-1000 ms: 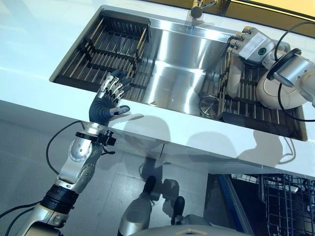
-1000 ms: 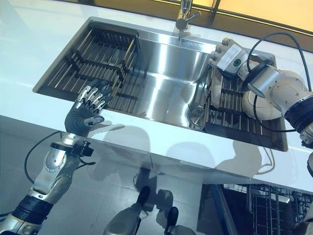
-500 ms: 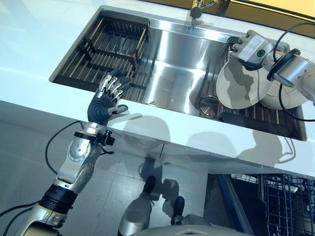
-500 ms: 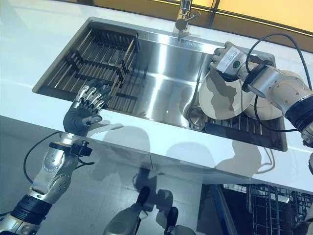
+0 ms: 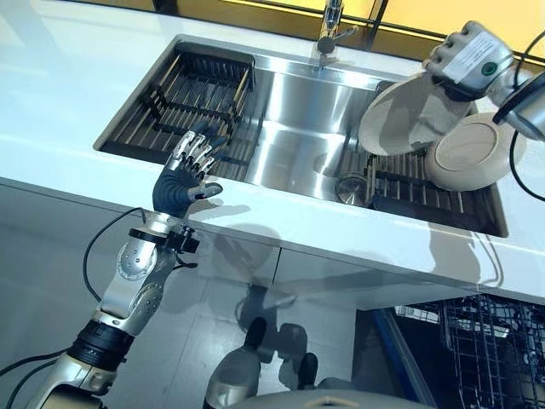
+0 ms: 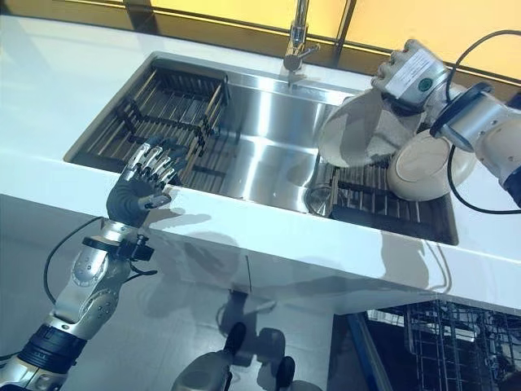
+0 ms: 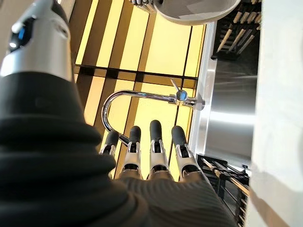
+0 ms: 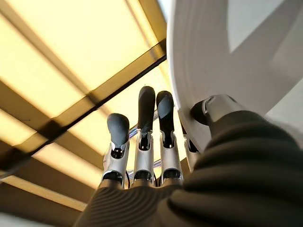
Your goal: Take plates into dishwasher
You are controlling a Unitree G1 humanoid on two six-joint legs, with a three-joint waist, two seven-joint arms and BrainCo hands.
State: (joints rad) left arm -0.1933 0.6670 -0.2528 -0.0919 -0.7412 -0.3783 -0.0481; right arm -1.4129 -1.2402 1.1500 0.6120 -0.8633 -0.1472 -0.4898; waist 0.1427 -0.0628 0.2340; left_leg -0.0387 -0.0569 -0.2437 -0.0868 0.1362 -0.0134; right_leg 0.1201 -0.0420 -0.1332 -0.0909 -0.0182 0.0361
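My right hand (image 5: 468, 60) holds a white plate (image 5: 400, 115) by its upper rim, tilted in the air above the right side of the sink. In the right wrist view the thumb (image 8: 213, 109) presses on the plate (image 8: 227, 61) while the other fingers stay straight beside it. A second white plate (image 5: 468, 152) leans on the dark rack (image 5: 426, 192) in the sink's right end. Over the counter's front edge by the sink's left end my left hand (image 5: 179, 183) hovers open and holds nothing. The dishwasher's wire basket (image 5: 494, 349) stands pulled out at the lower right.
The steel sink (image 5: 289, 128) has a black dish rack (image 5: 196, 94) at its left end and a drain strainer (image 5: 349, 187) near the middle. A faucet (image 5: 328, 34) rises behind the sink. White counter (image 5: 341, 239) runs along the front.
My right hand has taken a plate out of the right rack and raised it above the sink, uncovering the second plate. The camera has shifted slightly. The left hand has stayed put.
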